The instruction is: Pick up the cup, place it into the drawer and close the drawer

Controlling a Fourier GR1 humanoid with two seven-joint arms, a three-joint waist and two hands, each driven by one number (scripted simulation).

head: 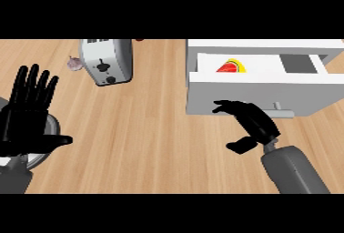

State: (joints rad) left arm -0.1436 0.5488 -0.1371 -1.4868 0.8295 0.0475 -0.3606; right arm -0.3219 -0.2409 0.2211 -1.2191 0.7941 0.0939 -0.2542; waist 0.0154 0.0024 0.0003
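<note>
The cup [230,67], red with a yellow rim, lies inside the open drawer [262,93] of the white cabinet at the right. My right hand [252,120] is just in front of the drawer's front panel, partly hiding its long grey handle [283,112]. Its fingers are relaxed and slightly bent, with the tips against the panel, and it holds nothing. My left hand [27,113] rests open at the left edge with its fingers up.
A silver toaster [106,61] stands at the back left, with a small purplish object [74,63] beside it. A grey round vessel [42,152] sits partly hidden under my left hand. Bare wooden counter [148,136] lies between the hands.
</note>
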